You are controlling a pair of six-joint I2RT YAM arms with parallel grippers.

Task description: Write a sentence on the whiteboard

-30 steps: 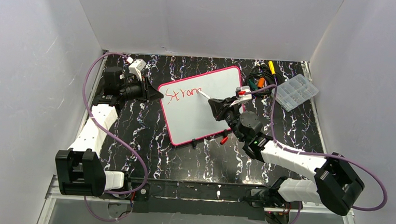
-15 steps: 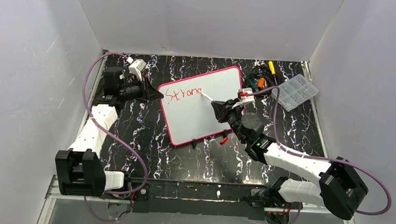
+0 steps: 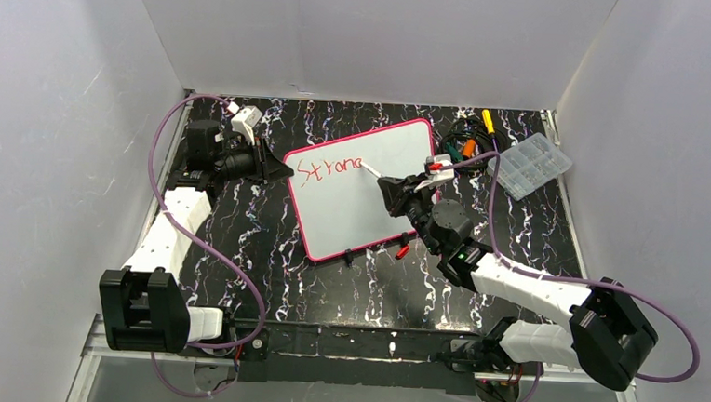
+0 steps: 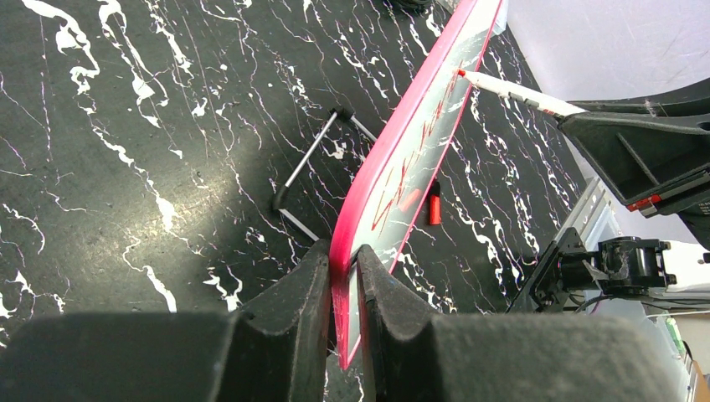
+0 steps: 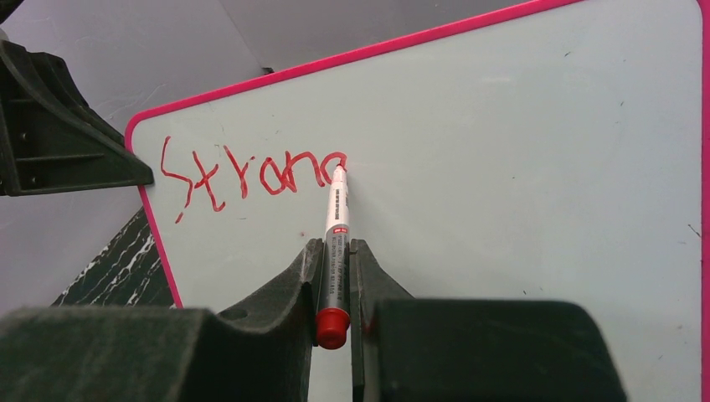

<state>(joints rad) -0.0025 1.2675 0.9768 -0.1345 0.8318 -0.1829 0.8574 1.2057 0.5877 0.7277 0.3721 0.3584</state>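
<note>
The whiteboard (image 3: 360, 211) with its pink border lies slanted across the middle of the table. The sentence (image 5: 251, 176) is one red word along its upper left, reading roughly "Strona". My left gripper (image 4: 343, 251) is shut on the board's left corner edge (image 4: 410, 142), one finger on each face. My right gripper (image 5: 336, 244) is shut on a red-capped white marker (image 5: 337, 213). The marker's tip touches the right side of the last letter. In the top view, the right gripper (image 3: 391, 192) hangs over the board's right half and the left gripper (image 3: 277, 168) sits at its left corner.
A clear plastic compartment box (image 3: 529, 165) and a tangle of cables and tools (image 3: 467, 138) lie at the back right. A small red cap (image 3: 403, 251) rests by the board's near edge. A wire stand (image 4: 314, 176) shows behind the board. White walls close in on three sides.
The marker tip has moved a little around the last letter, which has gained more red stroke. The left arm and the board have stayed still.
</note>
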